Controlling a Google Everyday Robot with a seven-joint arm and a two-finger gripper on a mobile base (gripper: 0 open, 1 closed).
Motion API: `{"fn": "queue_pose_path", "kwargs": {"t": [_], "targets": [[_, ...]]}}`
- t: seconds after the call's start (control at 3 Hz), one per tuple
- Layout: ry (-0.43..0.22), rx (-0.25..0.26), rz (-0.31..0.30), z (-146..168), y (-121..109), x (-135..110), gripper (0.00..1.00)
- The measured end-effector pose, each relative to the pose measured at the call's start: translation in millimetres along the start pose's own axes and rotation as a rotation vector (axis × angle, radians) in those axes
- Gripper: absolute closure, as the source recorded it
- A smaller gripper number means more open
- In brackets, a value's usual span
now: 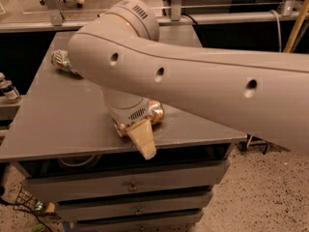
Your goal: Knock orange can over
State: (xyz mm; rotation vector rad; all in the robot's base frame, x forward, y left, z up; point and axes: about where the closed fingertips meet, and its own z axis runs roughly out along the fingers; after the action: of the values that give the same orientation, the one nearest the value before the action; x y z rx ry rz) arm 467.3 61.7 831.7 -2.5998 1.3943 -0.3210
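Orange can (156, 111) near the table (58, 122) front edge.
Claw (143, 141) just over it; clenched or released, cannot tell.

One robot arm (203, 91), marked by three round holes, reaches across a single grey tabletop (58, 124); its one gripper (142, 139) hangs near the tabletop's front edge, right over the orange can (155, 111); two cans in all are on the tabletop, that one and one green-and-white can (63, 61) near the far left corner; three drawer fronts (96, 182) are stacked beneath; one yellow pole (298, 21) leans at the right.
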Motion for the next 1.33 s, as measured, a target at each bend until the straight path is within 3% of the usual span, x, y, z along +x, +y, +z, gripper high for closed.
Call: {"fn": "queue_pose_path", "kwargs": {"t": [0.33,0.67,1.0,1.33], "targets": [[0.0,0.0,0.0,0.0,0.0,0.0,0.0],[-0.027,0.028,0.04,-18.7,7.0,15.9,0.0],[-0.054,0.064,0.089,-40.2,18.1,40.8,0.0],[-0.102,0.109,0.167,-61.6,32.0,84.2,0.0]]}}
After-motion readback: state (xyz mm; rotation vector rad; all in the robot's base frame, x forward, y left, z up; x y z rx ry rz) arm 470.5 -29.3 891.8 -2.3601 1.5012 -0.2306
